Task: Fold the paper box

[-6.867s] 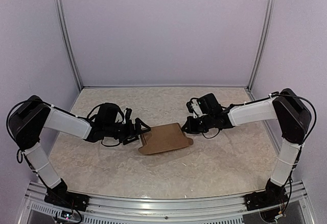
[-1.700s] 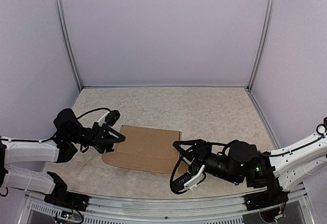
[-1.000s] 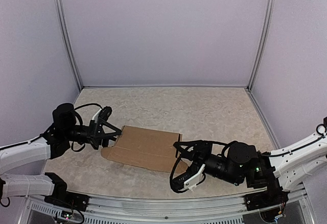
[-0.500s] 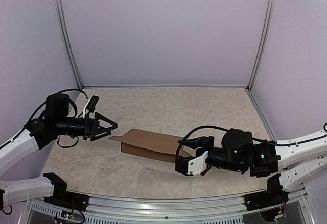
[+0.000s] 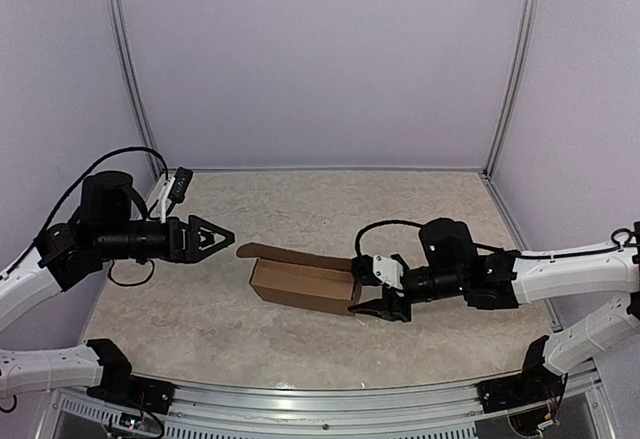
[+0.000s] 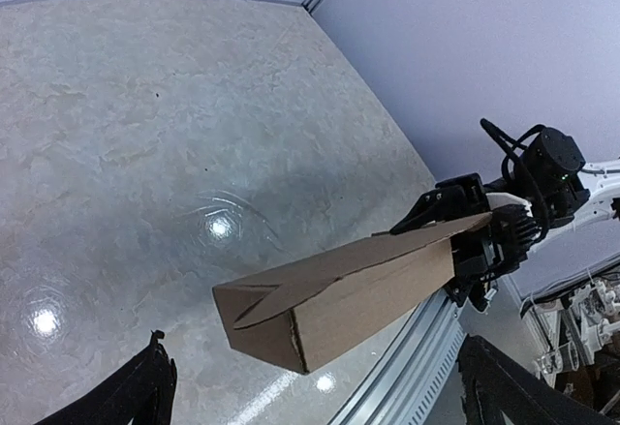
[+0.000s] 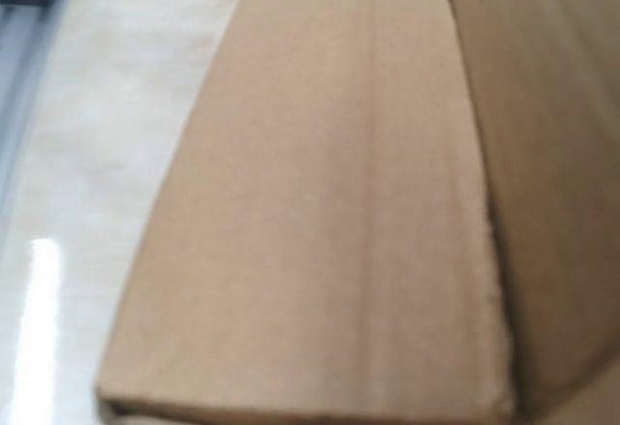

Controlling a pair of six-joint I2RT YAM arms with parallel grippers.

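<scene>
Two changes are showing against the pictures from a second ago. The paper box [image 5: 303,281], then lying as a broad flat sheet on the worktop [image 5: 430,209], is now standing as a slim, doubled-over block in the middle of the top view. The left gripper [image 5: 222,237], which was working at the sheet's left edge, is now hanging released at centre left, jaws spread wide and well apart from the cardboard.

The right gripper [image 5: 373,290] is grasping the box's right end, its jaws straddling the board from above and below. From its own wrist camera only blurred brown board is filling the frame, so how deep the grip is reaching I cannot tell. Judging by this, the main fold is going through and the body is taking its shape, while the ends are looking not yet closed.

The box is showing plain brown, unprinted cardboard. In the top view a flap [image 5: 252,251] is sticking out loose at its upper left corner. In the left wrist view the box is running from lower centre up toward the right of the frame, its near end showing a slanting tucked panel and a dark seam down the corner.
</scene>
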